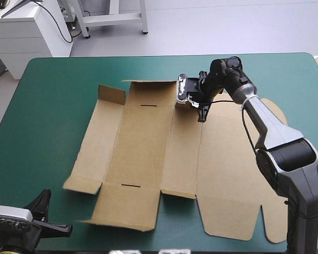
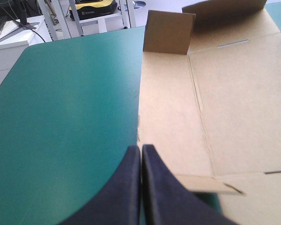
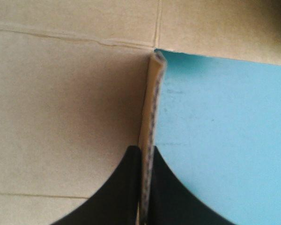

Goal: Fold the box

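Teal-green cover is carrying the box across the table's middle, lying mostly flat with its far-left flap standing up. At the box's far side the right gripper is pinching a raised board edge, fingers all but closed on it. Beside the box's near-left corner the left gripper is hovering, fingers pressed together on nothing.

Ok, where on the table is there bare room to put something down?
The widest bare patch of teal-green cover lies between the box and the cover's left edge. A narrower strip runs along the far edge. Middle and right are crowded: the box, with the right gripper shut on its far edge.
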